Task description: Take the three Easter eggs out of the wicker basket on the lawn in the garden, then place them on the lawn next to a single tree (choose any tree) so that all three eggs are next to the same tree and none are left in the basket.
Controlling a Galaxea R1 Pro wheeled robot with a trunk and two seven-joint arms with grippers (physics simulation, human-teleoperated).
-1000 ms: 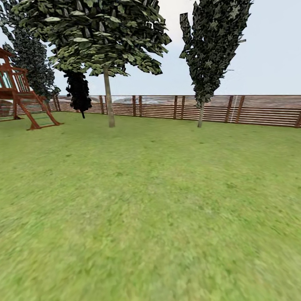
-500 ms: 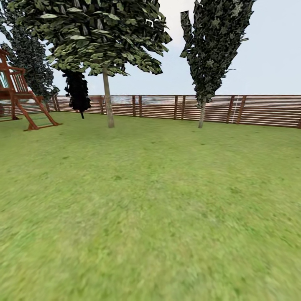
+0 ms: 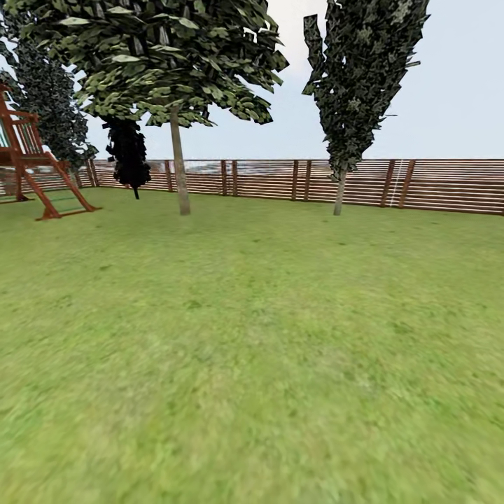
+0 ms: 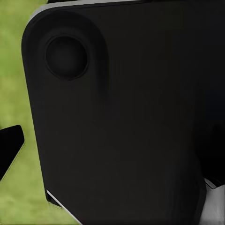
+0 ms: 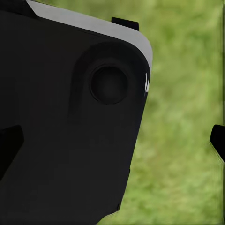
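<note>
Lawn (image 3: 252, 350) spreads before us from near to the far slatted fence (image 3: 434, 183) that rings the garden. At far left we see a red-brown play frame (image 3: 35, 168), then a near-black cone tree (image 3: 129, 150), then the tree (image 3: 180, 164) with its pale bare trunk and broad green canopy, and further right a dark narrow tree (image 3: 350, 91). Our wrist views give dark housing over grass; whether either claw is released or clenched, we cannot tell.
</note>
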